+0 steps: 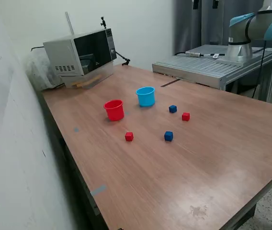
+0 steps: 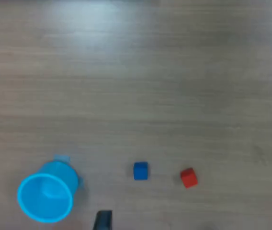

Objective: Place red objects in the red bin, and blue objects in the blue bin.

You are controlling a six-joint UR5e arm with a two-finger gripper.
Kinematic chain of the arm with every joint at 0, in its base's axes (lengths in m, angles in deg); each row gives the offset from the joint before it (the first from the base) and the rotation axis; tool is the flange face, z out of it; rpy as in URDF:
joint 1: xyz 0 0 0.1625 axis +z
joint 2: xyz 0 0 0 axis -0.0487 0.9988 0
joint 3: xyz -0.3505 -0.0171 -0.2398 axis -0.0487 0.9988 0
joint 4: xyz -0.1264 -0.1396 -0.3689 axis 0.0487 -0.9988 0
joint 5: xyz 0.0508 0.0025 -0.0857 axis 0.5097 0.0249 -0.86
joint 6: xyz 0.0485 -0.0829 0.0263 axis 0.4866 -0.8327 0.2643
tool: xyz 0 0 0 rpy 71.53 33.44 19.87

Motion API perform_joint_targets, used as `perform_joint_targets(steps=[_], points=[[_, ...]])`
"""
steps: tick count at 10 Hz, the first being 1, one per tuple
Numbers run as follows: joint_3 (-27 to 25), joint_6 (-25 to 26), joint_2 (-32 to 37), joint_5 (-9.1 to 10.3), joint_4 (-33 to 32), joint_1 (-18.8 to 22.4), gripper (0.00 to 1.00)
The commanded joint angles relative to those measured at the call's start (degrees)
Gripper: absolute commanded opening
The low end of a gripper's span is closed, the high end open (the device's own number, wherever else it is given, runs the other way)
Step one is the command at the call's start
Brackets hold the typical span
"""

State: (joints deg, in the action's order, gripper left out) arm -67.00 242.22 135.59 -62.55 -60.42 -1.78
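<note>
Nearest, a red cube and blue cube lie apart from the cups, so colours could be mis-sorted; the gripper's jaws are apart, barely in view.

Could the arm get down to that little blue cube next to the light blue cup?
Probably yes. The blue cube sits alone on bare table, apart from the blue cup and the red cube, with nothing over it in the wrist view.
</note>
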Motion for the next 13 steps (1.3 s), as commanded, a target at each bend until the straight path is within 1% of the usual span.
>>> perform_joint_targets(steps=[1,3,5,13], points=[[1.31,-0.02,0.62,0.06,0.33,0.13,1.0],[1.31,0.15,0.62,0.06,2.51,0.04,1.0],[1.22,0.15,0.62,0.06,3.14,0.04,1.0],[1.66,-0.2,0.36,0.06,3.4,-0.22,1.0]])
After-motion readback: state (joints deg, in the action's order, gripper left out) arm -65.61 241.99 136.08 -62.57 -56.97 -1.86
